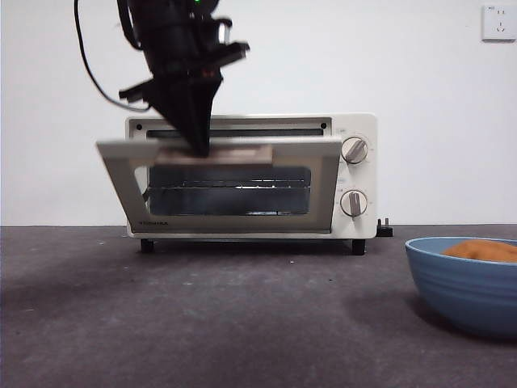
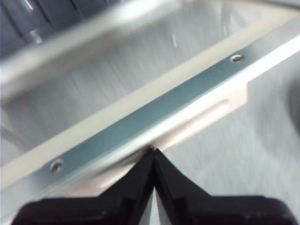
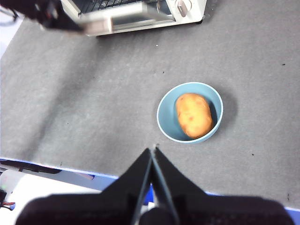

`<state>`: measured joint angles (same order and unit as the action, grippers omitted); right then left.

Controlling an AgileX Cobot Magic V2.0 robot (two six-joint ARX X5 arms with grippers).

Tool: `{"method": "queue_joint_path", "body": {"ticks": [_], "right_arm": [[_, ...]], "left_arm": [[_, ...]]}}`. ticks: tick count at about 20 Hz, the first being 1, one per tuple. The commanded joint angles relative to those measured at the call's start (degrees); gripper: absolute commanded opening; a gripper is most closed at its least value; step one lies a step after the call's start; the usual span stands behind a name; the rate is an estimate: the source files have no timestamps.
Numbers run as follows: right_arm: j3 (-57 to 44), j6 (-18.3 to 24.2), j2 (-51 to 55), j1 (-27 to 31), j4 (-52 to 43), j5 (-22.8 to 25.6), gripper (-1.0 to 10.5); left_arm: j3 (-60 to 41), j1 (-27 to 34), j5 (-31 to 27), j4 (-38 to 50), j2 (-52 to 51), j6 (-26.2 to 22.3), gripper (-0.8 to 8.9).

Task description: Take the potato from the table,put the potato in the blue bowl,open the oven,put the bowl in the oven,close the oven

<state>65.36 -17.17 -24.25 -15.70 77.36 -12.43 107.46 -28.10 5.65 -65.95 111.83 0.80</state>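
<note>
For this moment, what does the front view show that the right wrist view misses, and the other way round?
Only the front view shows the oven's two knobs; both show the wire rack behind the half-open door, and the left end effector at the door handle. Only the right wrist view shows the whole potato lying inside the blue bowl, and the shut right end effector waiting above the table's near edge. Both show oven, bowl, potato and table.

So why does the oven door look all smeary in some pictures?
In the left wrist view the oven door fills the frame, very close and streaked with blur, with the left pincer at its handle; in the front view the door's top edge and handle look soft too; in the right wrist view the potato in the blue bowl is sharp, casting a soft shadow.
</note>
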Motion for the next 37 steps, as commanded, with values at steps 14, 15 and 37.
{"method": "queue_joint_path", "body": {"ticks": [14,15,37], "right_arm": [[0.09,0.66,0.2,-0.09,0.85,0.85,-0.1],[0.09,0.63,0.17,-0.09,1.2,0.85,0.0],[-8.61,-2.21,-30.6,-0.02,-3.34,7.91,2.0]], "left_arm": [[-14.95,-2.67,-2.64,8.68,2.58,4.15,-0.06],[-14.95,-3.13,-2.62,8.5,2.54,4.15,-0.06],[-14.91,-8.59,-2.29,-0.7,-38.4,-1.9,-0.05]]}}
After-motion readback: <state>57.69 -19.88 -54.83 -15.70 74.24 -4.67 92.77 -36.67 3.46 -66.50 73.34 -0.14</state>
